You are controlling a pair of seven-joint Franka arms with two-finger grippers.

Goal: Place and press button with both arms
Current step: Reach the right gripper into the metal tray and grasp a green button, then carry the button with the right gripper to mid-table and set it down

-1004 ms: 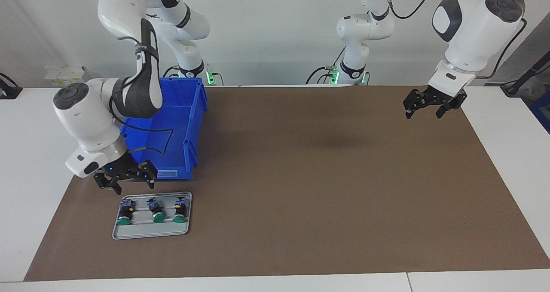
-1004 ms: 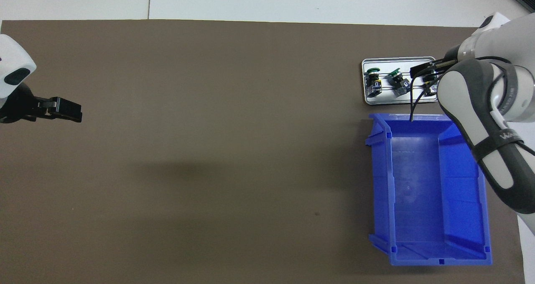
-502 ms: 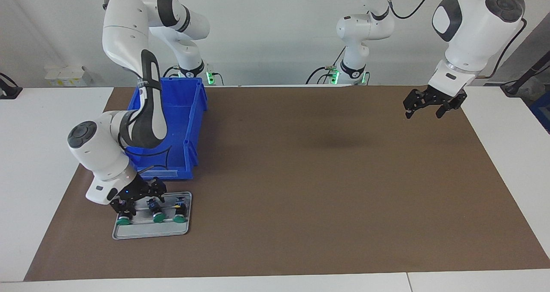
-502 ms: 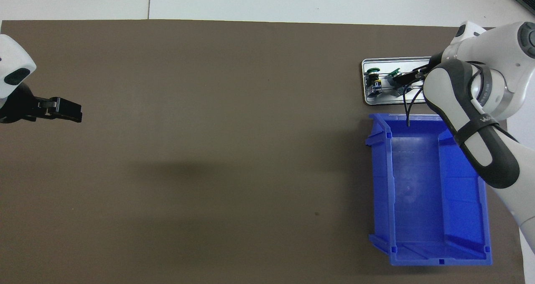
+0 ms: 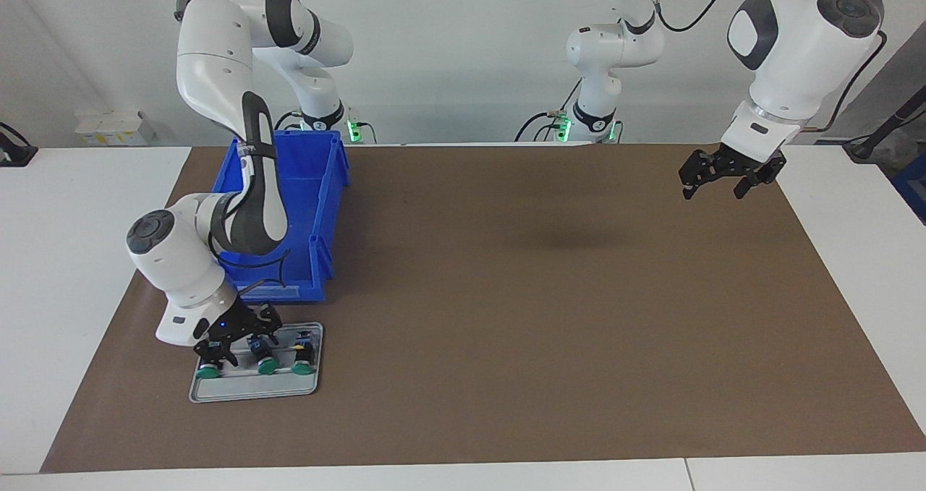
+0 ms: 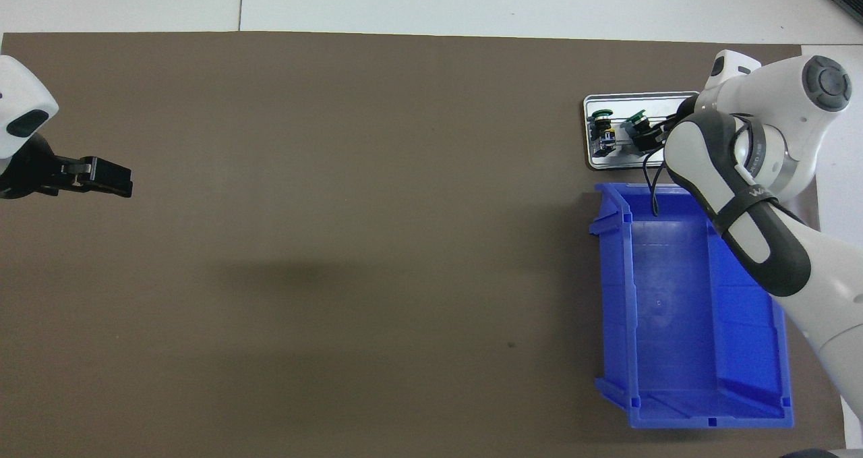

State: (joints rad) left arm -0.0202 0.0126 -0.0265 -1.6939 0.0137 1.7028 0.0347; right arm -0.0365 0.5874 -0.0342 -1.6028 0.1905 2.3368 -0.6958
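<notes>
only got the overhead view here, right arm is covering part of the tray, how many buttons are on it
Observer: Three buttons lie in a row on the tray. The hidden button is at the right arm's end of the row.
Operator: ok is the right gripper down at them or just above
Observer: The right gripper is down at tray level, by the hidden button and the middle one. I cannot tell which it touches.
Operator: left gripper, up or on the mat
Observer: The left gripper hangs open in the air above the mat, waiting.
</notes>
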